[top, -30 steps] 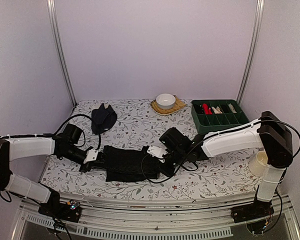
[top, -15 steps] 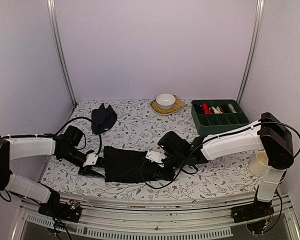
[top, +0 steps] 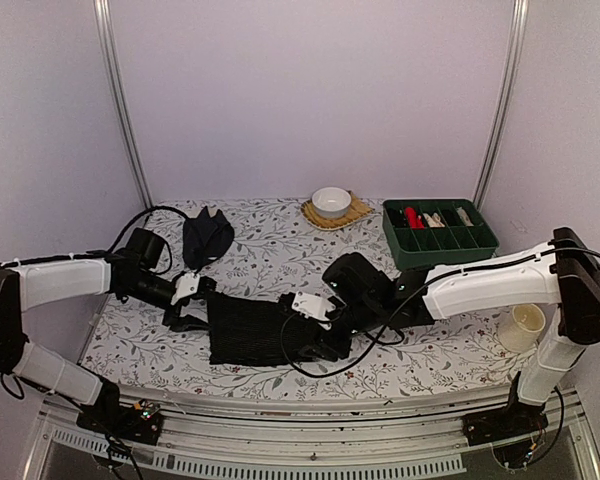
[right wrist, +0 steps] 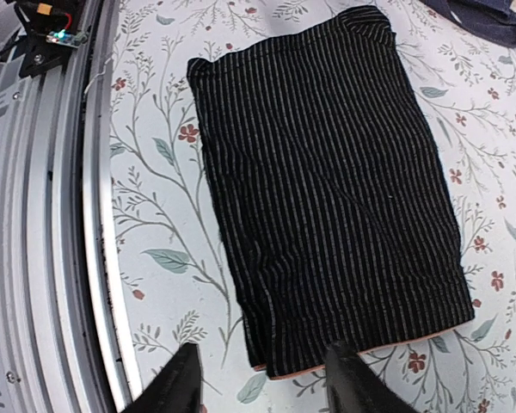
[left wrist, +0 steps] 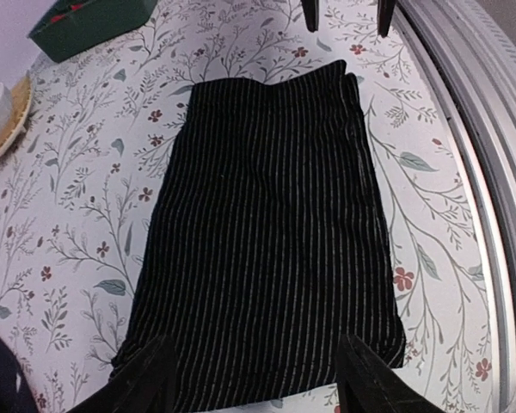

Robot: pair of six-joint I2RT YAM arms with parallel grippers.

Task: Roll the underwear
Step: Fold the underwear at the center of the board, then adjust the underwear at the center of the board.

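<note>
One underwear (top: 260, 328), black with thin stripes, lies flat as a folded rectangle near the table's front edge. In the left wrist view the underwear (left wrist: 267, 232) spreads ahead of my left gripper (left wrist: 258, 387), which hangs open just above its near end, holding nothing. My right gripper (right wrist: 267, 387) is open over the opposite end of the underwear (right wrist: 327, 189), where a thin orange hem shows. From above, the left gripper (top: 194, 310) and right gripper (top: 325, 335) flank the cloth. A second, plain dark underwear (top: 207, 237) lies crumpled at the back left.
A white bowl (top: 331, 201) sits on a yellow mat at the back. A green compartment tray (top: 440, 232) stands back right and a white cup (top: 523, 325) at the right edge. The metal front rail (right wrist: 43, 215) runs close beside the striped cloth.
Both grippers, shut on the ends of the striped underwear a second ago, have opened and let go. They have drawn back slightly, and the cloth lies flat.
</note>
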